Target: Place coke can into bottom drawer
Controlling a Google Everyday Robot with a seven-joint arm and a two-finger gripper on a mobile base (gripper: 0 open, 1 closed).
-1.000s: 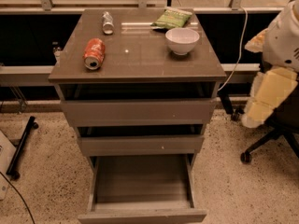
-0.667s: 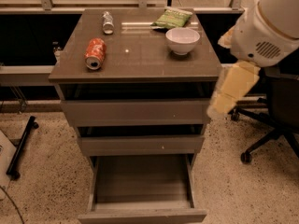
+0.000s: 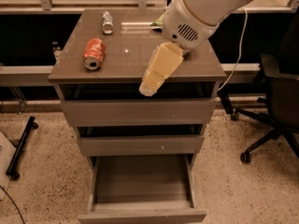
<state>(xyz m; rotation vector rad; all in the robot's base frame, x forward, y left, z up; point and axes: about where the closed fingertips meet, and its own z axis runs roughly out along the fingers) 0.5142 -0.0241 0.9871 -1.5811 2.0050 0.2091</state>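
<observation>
In the camera view, the cream-yellow gripper (image 3: 148,88) hangs from a big white rounded arm (image 3: 205,8) that comes in from the upper right. It points down and to the left, and its tip is in front of the front edge of the grey-brown cabinet top (image 3: 135,59), over the dark gap above the highest drawer. Whether the gripper is open or closed I cannot tell (it carries nothing that I can see).

The small red-orange aluminium coke can (image 3: 94,53) lies on its side on the cabinet top, to the left of the gripper and well apart from it, with its silver end turned to the camera. A smaller silver-grey can (image 3: 108,22) lies farther back and also to the left of the gripper.

Straight below the gripper, under two shallower closed drawers, the deep grey-brown bottom drawer (image 3: 142,215) is pulled out, and its inside floor is visible. To the right of the gripper, on the speckled floor, stands a black office chair (image 3: 280,101), and a thin white cable (image 3: 238,55) hangs down between the chair and the cabinet.
</observation>
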